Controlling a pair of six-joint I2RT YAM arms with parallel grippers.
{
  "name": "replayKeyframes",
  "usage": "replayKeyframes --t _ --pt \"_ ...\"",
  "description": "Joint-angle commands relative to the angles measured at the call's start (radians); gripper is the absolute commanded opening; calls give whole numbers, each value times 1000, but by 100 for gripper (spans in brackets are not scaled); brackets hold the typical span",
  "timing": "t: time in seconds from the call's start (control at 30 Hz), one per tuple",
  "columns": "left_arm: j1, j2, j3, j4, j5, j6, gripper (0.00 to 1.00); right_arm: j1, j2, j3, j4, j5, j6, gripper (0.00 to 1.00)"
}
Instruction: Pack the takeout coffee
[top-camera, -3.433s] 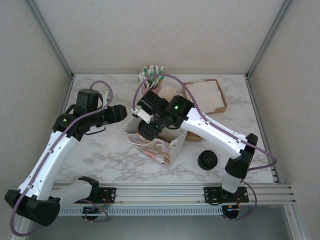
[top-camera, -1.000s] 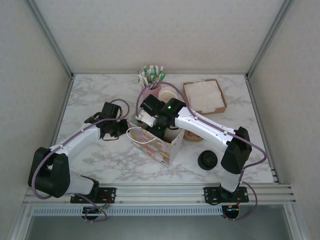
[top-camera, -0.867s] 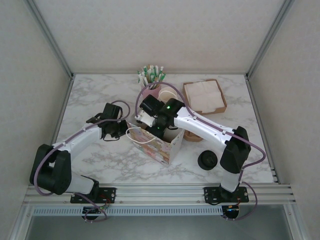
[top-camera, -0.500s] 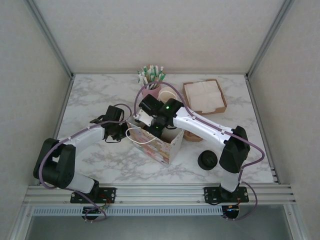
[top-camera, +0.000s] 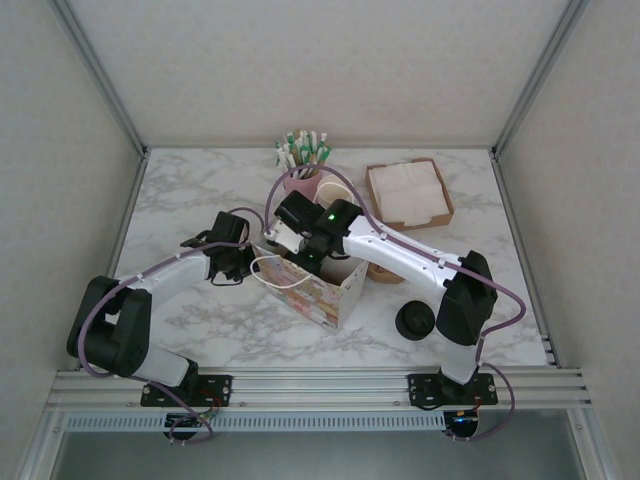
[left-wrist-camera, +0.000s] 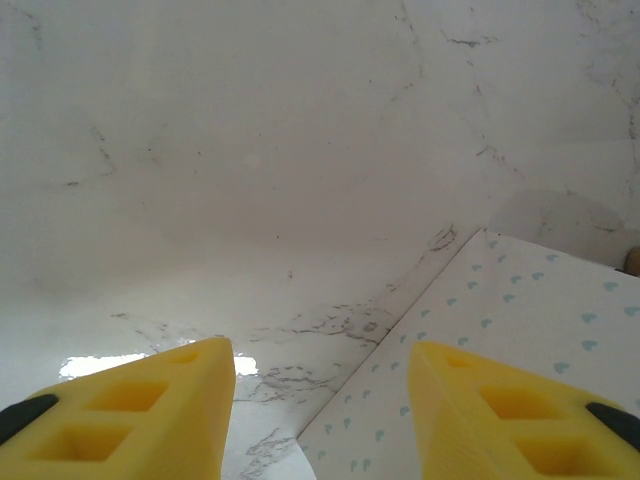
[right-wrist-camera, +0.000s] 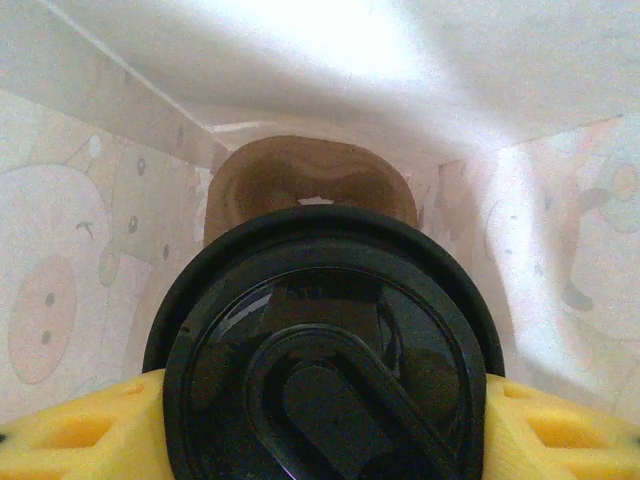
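Observation:
The takeout coffee's round black lid (right-wrist-camera: 325, 350) sits between my right gripper's yellow fingers (right-wrist-camera: 70, 435), and the cup below it is hidden. My right gripper (right-wrist-camera: 322, 430) is shut on the coffee inside the patterned paper bag (top-camera: 318, 292), whose inner walls (right-wrist-camera: 90, 250) surround the lid. From above, the right gripper (top-camera: 318, 260) reaches down into the bag's open top. My left gripper (top-camera: 240, 262) hangs open, low beside the bag's left side. Between its fingers (left-wrist-camera: 130, 405) lie marble table (left-wrist-camera: 250, 150) and the bag's teal-dotted wall (left-wrist-camera: 530, 330).
A pink cup of sticks (top-camera: 303, 160) stands behind the bag. A brown tray of napkins (top-camera: 408, 193) sits at the back right. A stack of black lids (top-camera: 416, 320) rests on the table to the right of the bag. A brown patch (right-wrist-camera: 310, 175) shows at the bag's bottom.
My left arm has come down and in, bringing its gripper against the bag's left side. My right gripper, holding the coffee, has stayed in the bag's mouth and moved lower.

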Motion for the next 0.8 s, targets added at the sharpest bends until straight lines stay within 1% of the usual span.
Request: replayKeyframes --t 0.0,0.2,0.4,0.5,0.63,0.77 --pt "-9 -24 -17 -4 -18 -7 47 11 69 -43 -81 21 4 51" --pt "-10 -30 -20 -5 -24 -9 47 15 6 -22 -30 5 29 51" --pt "-13 -26 -26 0 -27 -12 47 15 -76 -34 88 -29 57 51" --pt "-18 -21 -25 -1 -30 -12 47 13 -75 -51 115 -32 60 51" --pt "-22 -20 -24 3 -33 -14 47 4 -35 -82 119 -35 66 51" --pt "-26 -18 -23 -3 -38 -14 47 3 12 -87 74 12 60 50"
